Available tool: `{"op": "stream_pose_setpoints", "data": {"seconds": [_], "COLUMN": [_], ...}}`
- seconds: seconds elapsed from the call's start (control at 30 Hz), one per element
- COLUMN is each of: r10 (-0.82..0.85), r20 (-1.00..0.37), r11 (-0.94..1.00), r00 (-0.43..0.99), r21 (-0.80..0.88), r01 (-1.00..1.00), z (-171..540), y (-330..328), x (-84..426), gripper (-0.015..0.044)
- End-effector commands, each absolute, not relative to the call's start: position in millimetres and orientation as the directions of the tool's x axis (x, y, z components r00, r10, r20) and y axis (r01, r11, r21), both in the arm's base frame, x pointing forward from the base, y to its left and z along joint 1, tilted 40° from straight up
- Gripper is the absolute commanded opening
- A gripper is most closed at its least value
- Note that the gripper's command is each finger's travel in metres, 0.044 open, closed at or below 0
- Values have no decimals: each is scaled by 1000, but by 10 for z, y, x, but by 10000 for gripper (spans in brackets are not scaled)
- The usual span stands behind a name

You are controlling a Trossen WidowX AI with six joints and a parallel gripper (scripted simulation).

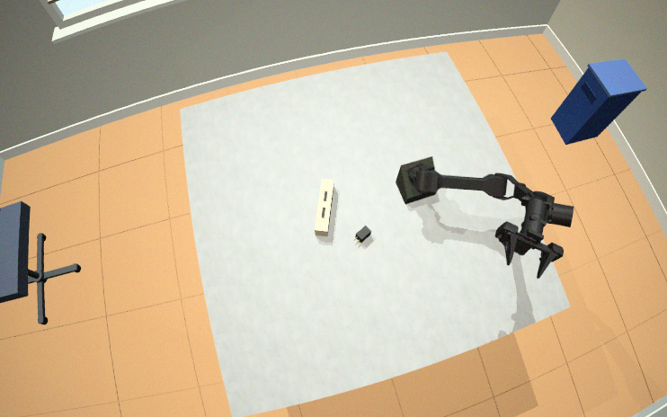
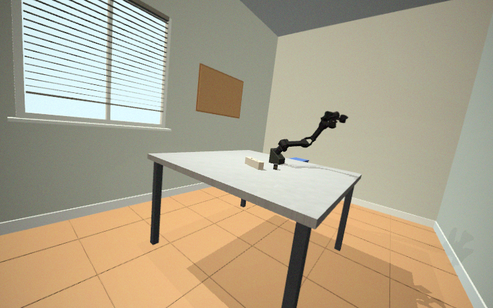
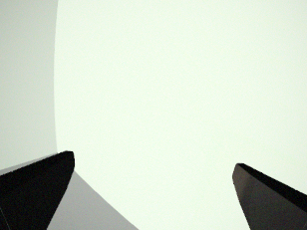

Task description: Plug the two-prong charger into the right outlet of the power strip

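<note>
A cream power strip with two dark outlets lies on the table. A small black charger lies beside it on the table, between the strip and the arm base; its two brass prongs point toward the lower left in the top view. My gripper is wide open and empty. It is high up at the table's right side in the top view, far from the charger and the strip. The wrist view shows neither of them.
The arm base stands on the table to the right of the strip and charger. A blue bin stands on the floor at the upper right. A dark chair stands at the left, off the table.
</note>
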State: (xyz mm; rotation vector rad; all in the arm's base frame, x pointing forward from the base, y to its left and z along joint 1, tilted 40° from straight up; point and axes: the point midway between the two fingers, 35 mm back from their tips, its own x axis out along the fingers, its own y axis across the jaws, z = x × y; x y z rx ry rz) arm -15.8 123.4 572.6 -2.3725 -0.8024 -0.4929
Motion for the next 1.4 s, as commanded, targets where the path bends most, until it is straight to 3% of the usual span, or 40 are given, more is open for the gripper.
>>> {"op": "stream_pose_setpoints", "data": {"seconds": [0.0,0.67,1.37], "r10": [370,345,338], "r20": [460,159,-104], "r11": [-604,-184,191], "r00": [807,925,936], "r21": [-541,-955,-966], "r01": [585,233,-176], "z": [5685,5167,4412], "y": [1043,471,178], "x": [190,1510,2481], "gripper": [440,440,440]}}
